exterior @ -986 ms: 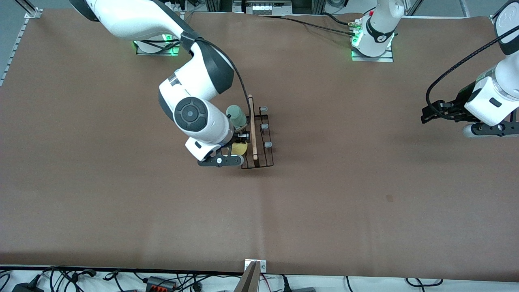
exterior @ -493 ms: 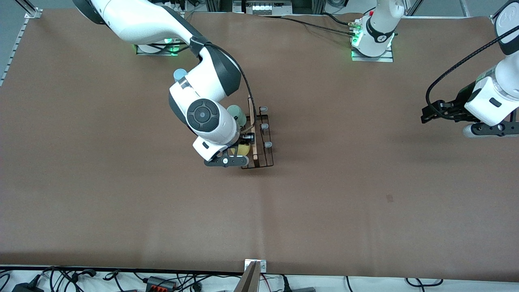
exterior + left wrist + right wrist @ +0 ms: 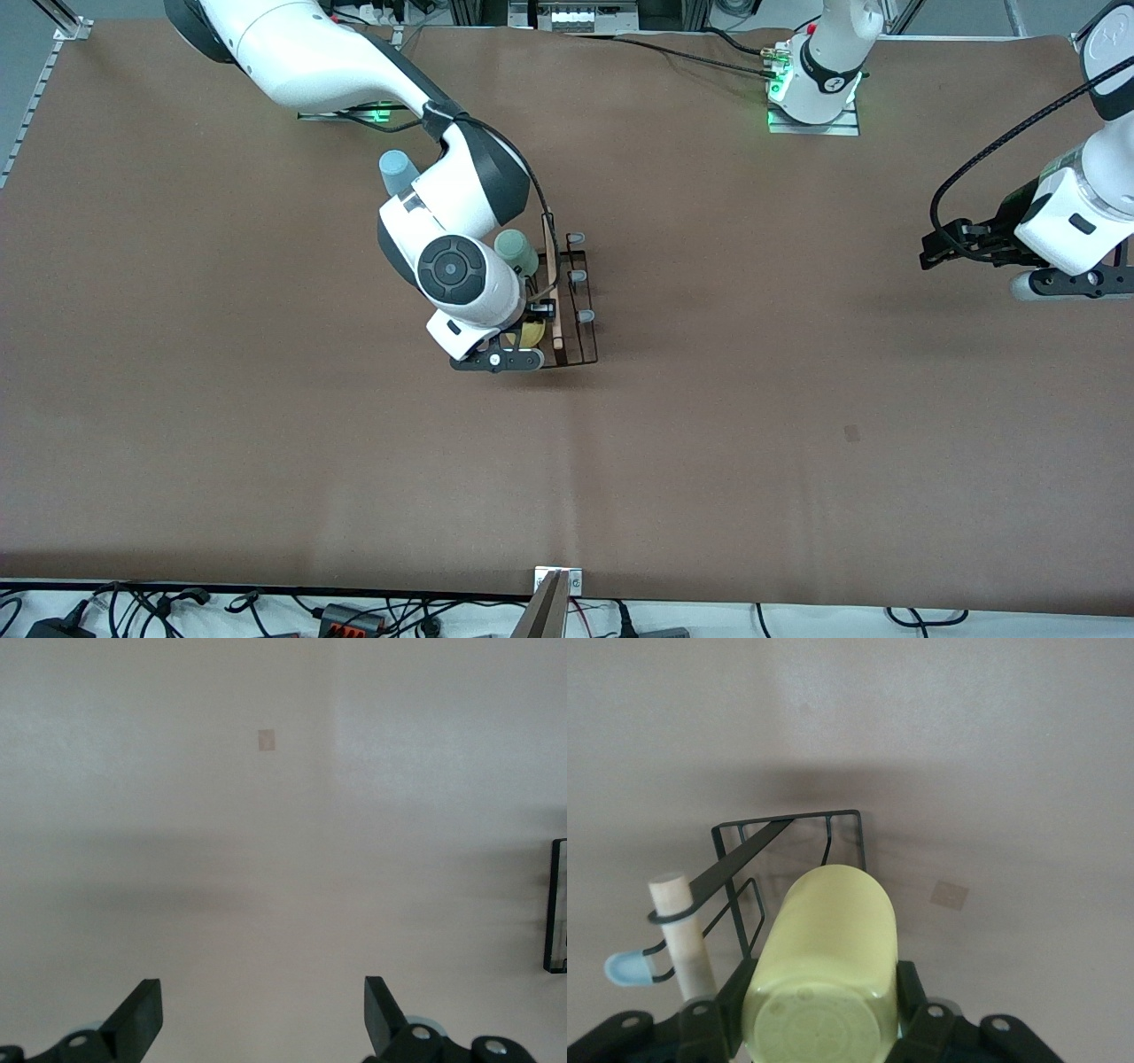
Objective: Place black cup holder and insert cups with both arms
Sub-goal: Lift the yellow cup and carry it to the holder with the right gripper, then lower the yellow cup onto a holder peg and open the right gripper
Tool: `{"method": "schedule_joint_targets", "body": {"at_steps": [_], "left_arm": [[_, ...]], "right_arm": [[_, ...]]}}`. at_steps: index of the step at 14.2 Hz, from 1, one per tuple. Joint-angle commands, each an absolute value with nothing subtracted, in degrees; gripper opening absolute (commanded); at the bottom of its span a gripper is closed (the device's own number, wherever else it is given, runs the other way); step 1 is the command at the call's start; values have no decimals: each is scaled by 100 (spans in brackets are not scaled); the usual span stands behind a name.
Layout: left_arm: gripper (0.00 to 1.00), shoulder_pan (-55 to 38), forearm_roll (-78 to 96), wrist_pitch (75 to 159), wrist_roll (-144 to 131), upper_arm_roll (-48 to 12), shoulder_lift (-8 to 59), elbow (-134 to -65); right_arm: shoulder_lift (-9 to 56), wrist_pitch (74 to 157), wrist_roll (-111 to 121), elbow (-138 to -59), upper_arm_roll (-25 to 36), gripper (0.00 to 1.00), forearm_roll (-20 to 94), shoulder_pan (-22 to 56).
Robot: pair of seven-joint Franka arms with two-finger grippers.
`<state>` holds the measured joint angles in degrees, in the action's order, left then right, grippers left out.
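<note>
The black cup holder (image 3: pixel 574 312) stands mid-table, its wooden rod handle (image 3: pixel 551 282) on top. A mint green cup (image 3: pixel 516 251) sits on the side of it toward the right arm's end. My right gripper (image 3: pixel 530 335) is shut on the yellow cup (image 3: pixel 532 334) and holds it over that same side of the holder. In the right wrist view the yellow cup (image 3: pixel 824 957) fills my right gripper (image 3: pixel 819 1005), with the holder's wire frame (image 3: pixel 788 826), rod (image 3: pixel 682 930) and a pale peg tip (image 3: pixel 627 970) below. The light blue cup (image 3: pixel 398 171) stands on the table beside the right arm. My left gripper (image 3: pixel 939 248) waits open and empty at its own end of the table; the left wrist view shows it (image 3: pixel 263 1019) over bare table.
Three free pegs (image 3: pixel 577 276) line the holder's side toward the left arm. A small patch (image 3: pixel 851 432) marks the tablecloth nearer the front camera. Cables and a bracket (image 3: pixel 558 585) run along the front edge.
My right arm has lowered the yellow cup over the holder. This uncovered the light blue cup. The left arm has not moved.
</note>
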<state>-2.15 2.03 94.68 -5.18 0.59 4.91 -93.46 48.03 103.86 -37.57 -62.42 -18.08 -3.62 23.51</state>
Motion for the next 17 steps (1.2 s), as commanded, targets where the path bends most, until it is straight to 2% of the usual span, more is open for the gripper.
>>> {"method": "schedule_joint_targets", "body": {"at_steps": [1, 3, 4, 5, 6, 12, 17], "left_arm": [[100, -202, 211, 9352, -396, 53, 545, -9193], [100, -202, 211, 9351, -396, 53, 554, -9193], [100, -202, 211, 9352, -396, 53, 545, -9193], [100, -202, 211, 9352, -387, 53, 554, -9193], [100, -202, 211, 9352, -387, 53, 554, -9193], [100, -202, 211, 9343, -387, 53, 554, -9193], [100, -193, 220, 9343, -387, 53, 554, -9193]], "right_arm": [[4921, 10503, -3867, -6240, -1802, 25, -466, 2382], [4983, 10660, -3858, -6258, -1802, 27, -466, 2382], [4992, 10661, -3858, -6310, -1793, 39, -466, 2382], [4992, 10661, -3876, -6319, -1793, 87, -466, 2373], [4966, 10652, -3876, -6319, -1802, 100, -457, 2347], [4615, 10179, -3806, -6249, -1775, 100, -457, 2163], [3912, 9845, -3709, -6249, -1793, 100, -457, 1426]]}}
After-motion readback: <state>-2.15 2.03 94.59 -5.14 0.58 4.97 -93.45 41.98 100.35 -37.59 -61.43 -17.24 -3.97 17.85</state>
